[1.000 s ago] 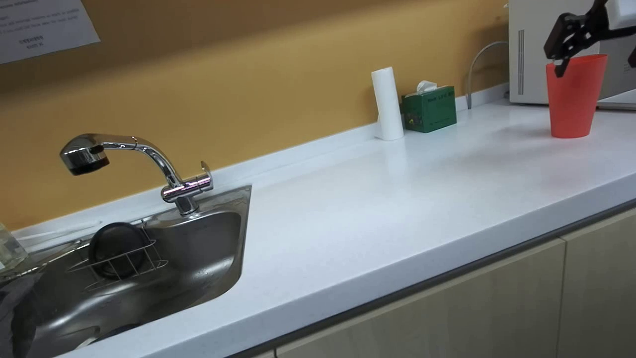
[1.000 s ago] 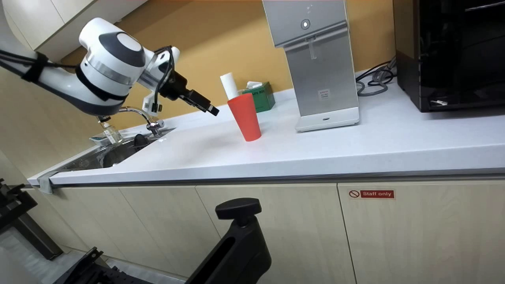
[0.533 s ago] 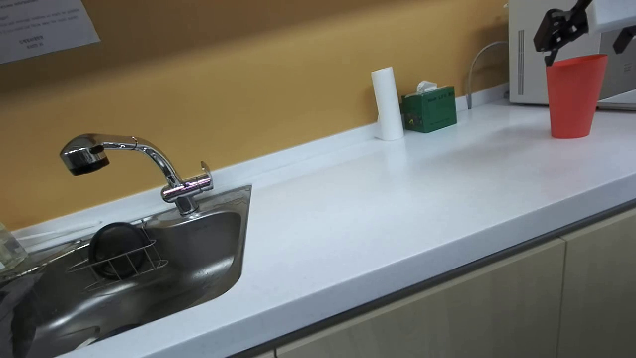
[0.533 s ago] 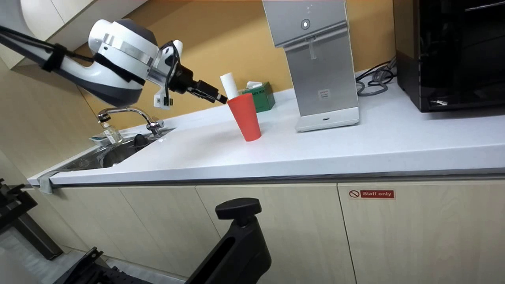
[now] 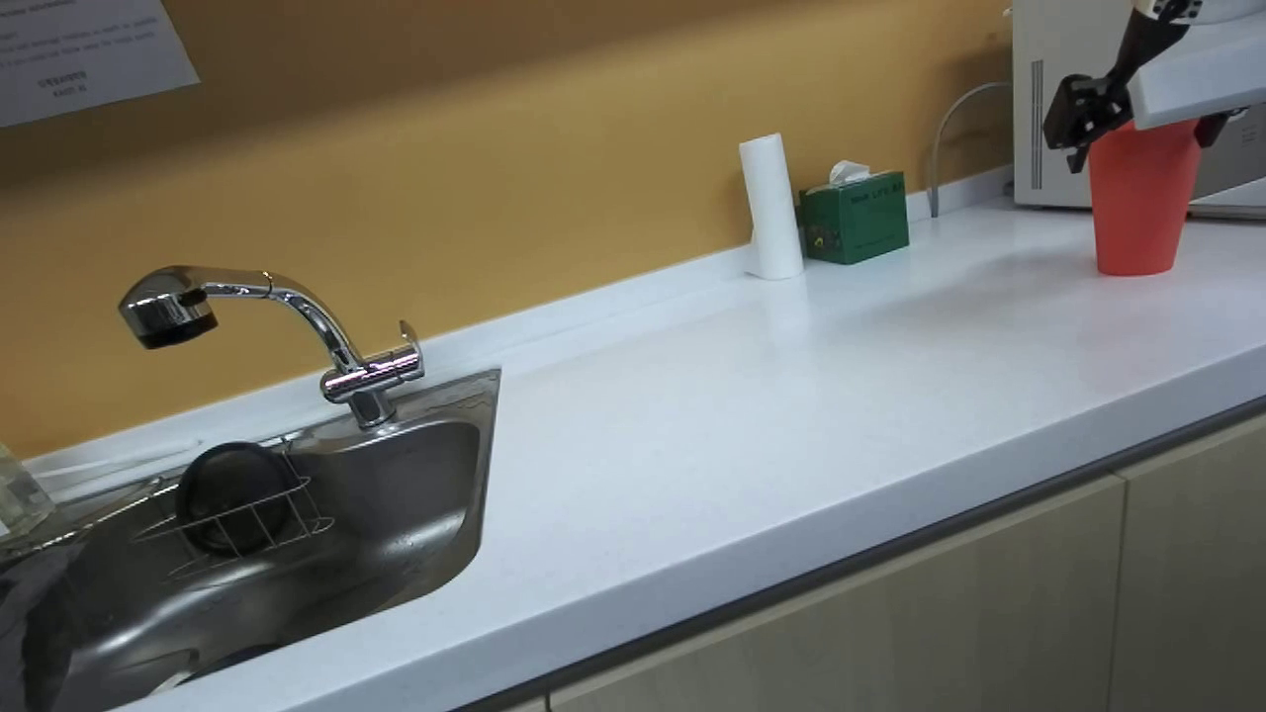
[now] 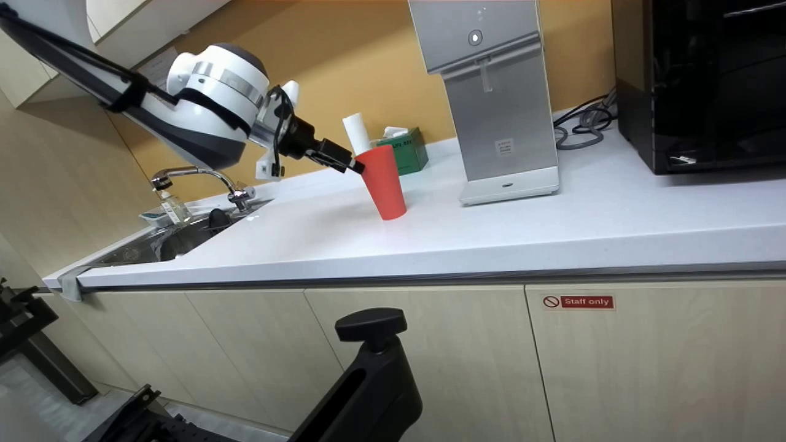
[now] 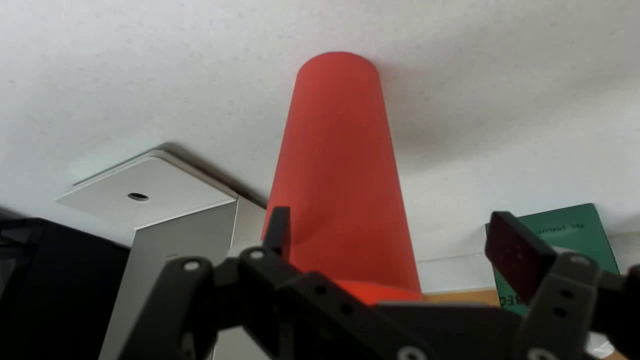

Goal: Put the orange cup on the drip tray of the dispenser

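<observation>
Orange cup [image 7: 342, 165], upright, at gripper [image 7: 395, 237] (btwn spread fingertips [image 7: 517, 250]), off-ctr

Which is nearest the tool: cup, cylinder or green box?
The orange cup, right at the open tool; the white cylinder and green box stand by the wall.

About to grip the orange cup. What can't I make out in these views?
Cup: inner bottom hidden by its own wall in all views; gripper covers much of the rim in the wrist view.
One finger: overlaps the cup in the wrist view; contact unclear.
Dispenser: top cut off by the upper edge in both exterior views.
Dispenser label: too small to read in an exterior view.
</observation>
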`<state>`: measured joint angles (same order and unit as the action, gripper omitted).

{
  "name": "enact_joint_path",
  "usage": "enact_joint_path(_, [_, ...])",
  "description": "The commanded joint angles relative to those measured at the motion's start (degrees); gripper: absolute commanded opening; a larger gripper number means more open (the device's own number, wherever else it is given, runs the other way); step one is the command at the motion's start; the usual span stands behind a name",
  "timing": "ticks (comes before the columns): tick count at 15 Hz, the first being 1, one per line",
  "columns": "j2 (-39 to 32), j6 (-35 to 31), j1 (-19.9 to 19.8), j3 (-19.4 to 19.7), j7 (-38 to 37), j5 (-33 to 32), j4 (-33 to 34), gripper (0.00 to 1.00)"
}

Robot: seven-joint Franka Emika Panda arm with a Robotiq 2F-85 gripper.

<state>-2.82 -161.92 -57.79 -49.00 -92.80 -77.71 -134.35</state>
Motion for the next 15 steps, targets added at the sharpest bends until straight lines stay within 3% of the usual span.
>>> enact_joint_path(1, [0.48,1.29,0.14,0.21,-2.9,-2.6,0.44,1.0])
enact_joint_path(8, [-1.02,5.18,0.23,1.18,-9.53,-9.34,1.02,1.0])
enact_joint_path(15, [-7.16,6.23,0.91,1.47,-17.45,-18.36,3.08,1.0])
